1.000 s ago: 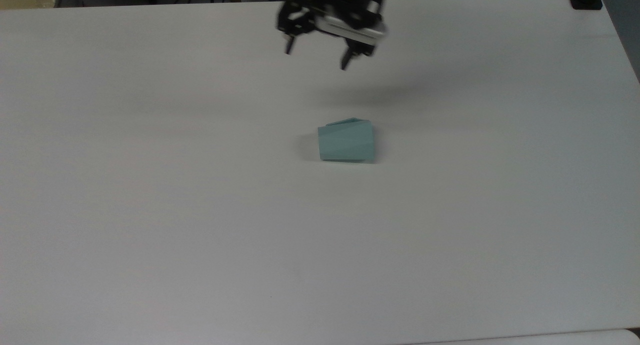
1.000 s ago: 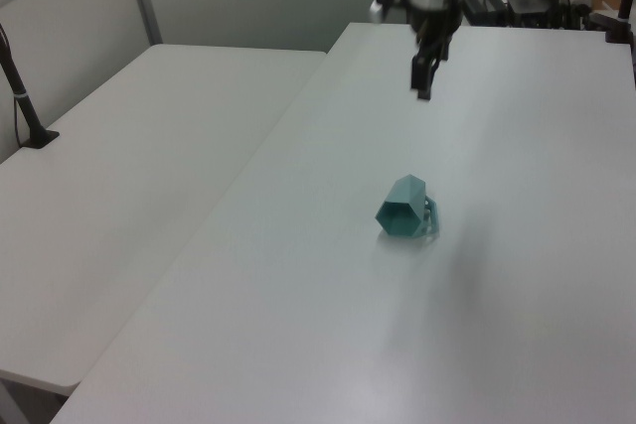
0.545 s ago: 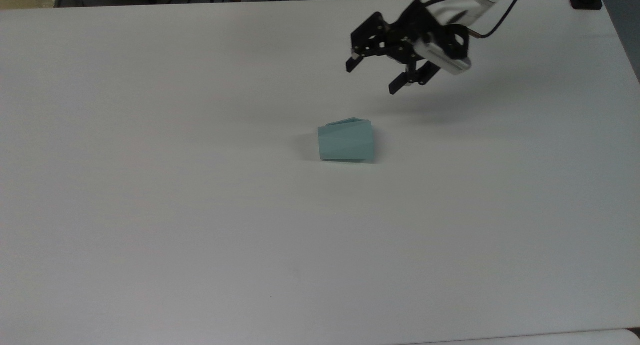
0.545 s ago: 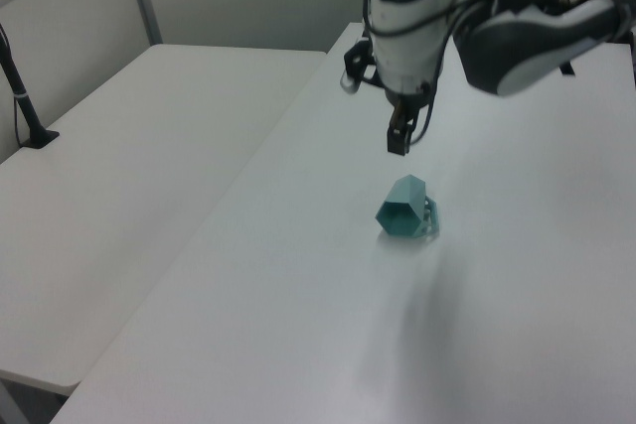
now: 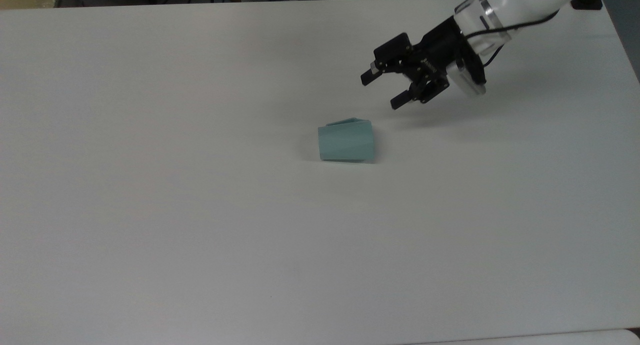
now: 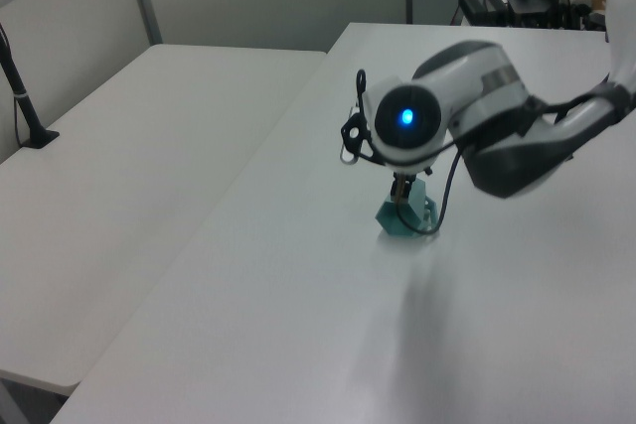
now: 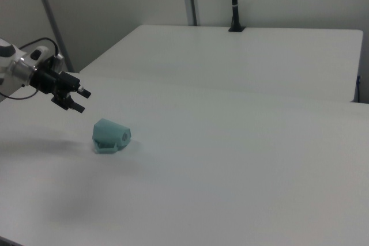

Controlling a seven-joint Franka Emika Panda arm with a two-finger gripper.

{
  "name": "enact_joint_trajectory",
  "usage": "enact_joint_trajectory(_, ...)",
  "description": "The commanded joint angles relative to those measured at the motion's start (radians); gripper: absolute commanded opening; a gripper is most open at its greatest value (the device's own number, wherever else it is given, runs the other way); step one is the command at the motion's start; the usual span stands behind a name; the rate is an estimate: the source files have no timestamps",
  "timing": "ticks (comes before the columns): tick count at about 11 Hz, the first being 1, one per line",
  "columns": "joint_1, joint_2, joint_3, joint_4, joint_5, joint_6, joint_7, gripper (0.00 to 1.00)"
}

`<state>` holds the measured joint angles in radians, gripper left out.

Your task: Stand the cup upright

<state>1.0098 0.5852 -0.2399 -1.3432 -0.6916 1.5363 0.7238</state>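
Top view: faceted teal plastic cup [image 5: 345,142] on its side on smooth white table [image 5: 200,210]; gripper [image 5: 383,91] fingers apart, now lower and nearer the cup.

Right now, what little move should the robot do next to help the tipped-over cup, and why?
Probably bring the tool down and toward the top view's left until its open fingers straddle the cup. The cup lies on its side on the table, and the tool hangs above and to the top view's right of it, holding nothing, so it must reach the cup before it can stand it up.
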Motion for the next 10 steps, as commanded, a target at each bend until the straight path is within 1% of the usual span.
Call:
enact_joint_trajectory(1,0.020,0.080,-0.010,0.029,-0.089,-0.033,0.016,1.00)
enact_joint_trajectory(4,0.019,0.091,-0.004,-0.003,-0.118,-0.021,0.025,1.00)
enact_joint_trajectory(6,0.020,0.093,-0.002,-0.026,-0.131,0.010,0.058,1.00)
enact_joint_trajectory(10,0.012,0.102,0.010,-0.030,-0.132,0.019,0.063,1.00)
